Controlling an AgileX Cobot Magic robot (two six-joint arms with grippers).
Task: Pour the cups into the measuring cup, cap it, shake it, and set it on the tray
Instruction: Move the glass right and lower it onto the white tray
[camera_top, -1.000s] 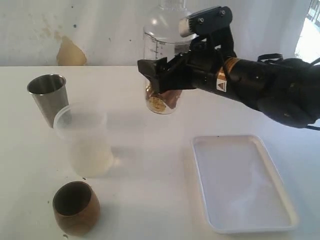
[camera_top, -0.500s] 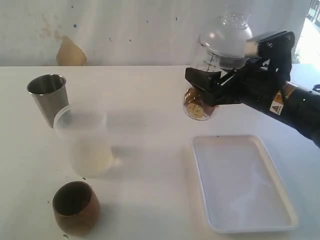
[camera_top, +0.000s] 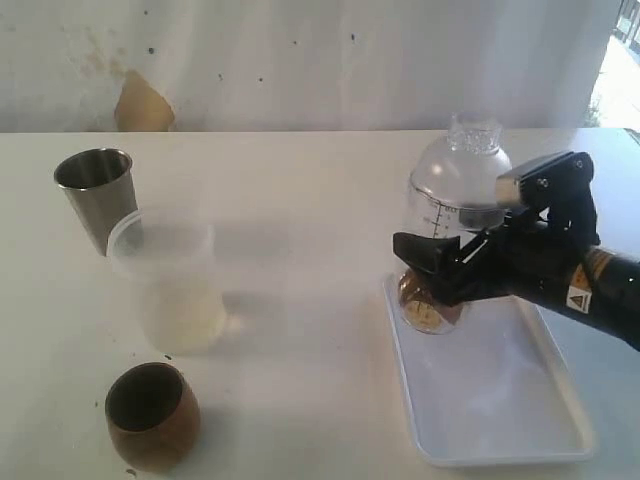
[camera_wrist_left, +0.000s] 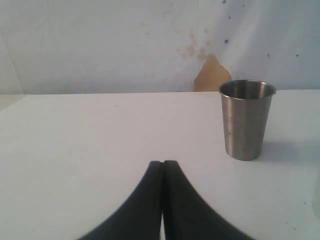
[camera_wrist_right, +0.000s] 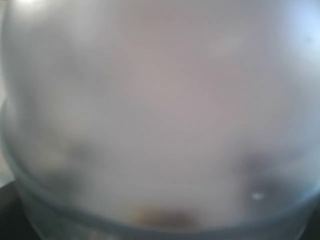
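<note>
Along the desk's left side, the steel tumbler (camera_top: 93, 195), frosted cup (camera_top: 168, 280) and wooden cup (camera_top: 150, 415) are standing upright. The left end effector (camera_wrist_left: 161, 172) is sitting closed and empty near the steel tumbler. Rightward, the right end effector (camera_top: 428, 272) is gripping the measuring cup (camera_top: 445, 225), its cap (camera_top: 462, 170) on, over the tray (camera_top: 500, 400)'s far-left corner; whether its base is touching is unclear. Best lowering it upright, clear of the rim, releasing only once flat.

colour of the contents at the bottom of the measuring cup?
Amber-brown contents in the measuring cup; the exterior view shows it best.
</note>
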